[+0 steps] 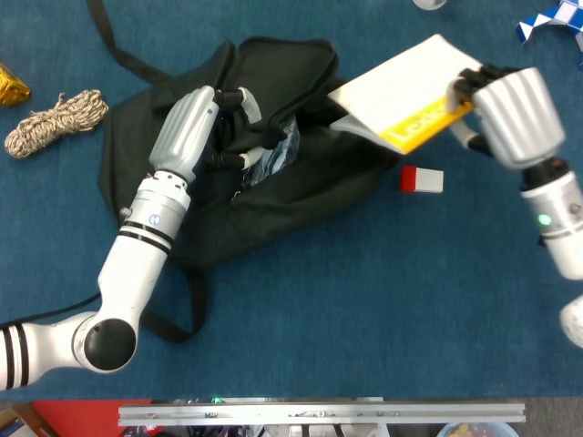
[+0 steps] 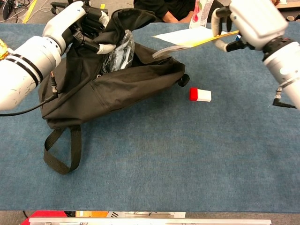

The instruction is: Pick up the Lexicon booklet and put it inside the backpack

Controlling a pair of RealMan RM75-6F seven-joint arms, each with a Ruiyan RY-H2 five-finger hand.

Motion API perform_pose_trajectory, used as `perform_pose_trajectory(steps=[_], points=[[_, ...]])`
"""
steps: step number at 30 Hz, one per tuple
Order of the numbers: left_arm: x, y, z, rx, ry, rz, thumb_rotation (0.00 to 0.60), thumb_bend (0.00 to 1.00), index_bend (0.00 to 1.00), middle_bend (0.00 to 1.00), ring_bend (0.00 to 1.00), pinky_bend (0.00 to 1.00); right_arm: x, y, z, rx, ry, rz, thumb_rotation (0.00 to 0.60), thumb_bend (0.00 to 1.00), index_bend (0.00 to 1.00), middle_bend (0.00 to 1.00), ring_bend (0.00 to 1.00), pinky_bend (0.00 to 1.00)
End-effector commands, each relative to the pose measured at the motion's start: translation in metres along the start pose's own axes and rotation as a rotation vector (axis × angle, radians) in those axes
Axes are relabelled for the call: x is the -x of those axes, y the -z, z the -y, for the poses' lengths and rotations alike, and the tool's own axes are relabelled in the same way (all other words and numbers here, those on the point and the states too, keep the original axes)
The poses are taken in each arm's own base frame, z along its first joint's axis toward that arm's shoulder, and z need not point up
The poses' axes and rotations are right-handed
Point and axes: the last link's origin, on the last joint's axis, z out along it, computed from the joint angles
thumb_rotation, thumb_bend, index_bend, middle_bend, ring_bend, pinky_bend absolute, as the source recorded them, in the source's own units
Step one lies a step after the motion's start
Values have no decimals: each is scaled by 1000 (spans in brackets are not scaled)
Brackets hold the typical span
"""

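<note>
The black backpack (image 1: 264, 182) (image 2: 122, 79) lies on the blue table, its mouth facing right. My left hand (image 1: 196, 127) (image 2: 82, 23) grips the upper flap of the opening and holds it lifted; crumpled clear plastic shows inside. My right hand (image 1: 510, 114) (image 2: 248, 21) holds the white and yellow Lexicon booklet (image 1: 405, 86) (image 2: 187, 37) by its right edge. The booklet hangs in the air, its left corner over the backpack's right end at the opening.
A small red and white block (image 1: 421, 179) (image 2: 199, 95) lies just right of the backpack. A rope bundle (image 1: 55, 120) and a gold packet (image 1: 11, 84) sit at the far left. A bottle (image 2: 200, 11) stands at the back. A loose strap (image 2: 61, 150) trails toward the front.
</note>
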Motion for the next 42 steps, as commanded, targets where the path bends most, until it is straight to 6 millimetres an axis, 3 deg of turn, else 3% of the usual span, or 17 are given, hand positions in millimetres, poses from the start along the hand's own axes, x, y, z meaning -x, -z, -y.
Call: perform_pose_trajectory(steps=[1,11,24,42], points=[[0,2,1,0,0,1,600,341,633,726,767,992,7,-11,12,-19,9,19,600,691,725,633,582,774],[-1,8,-1,4,7,13,600,341,633,725,766,992,25,-39,51,-97,37,65,600,691,725,633,581,774],[1,10,2,1,-2,42,600,341,629,720,758,986,32,-43,93,-222,23,71,600,689,725,636,583,774],[0,14,4,-6,-29,49,600,341,625,717,748,960,49,-42,96,-297,-22,58,600,686,734,642,593,775]])
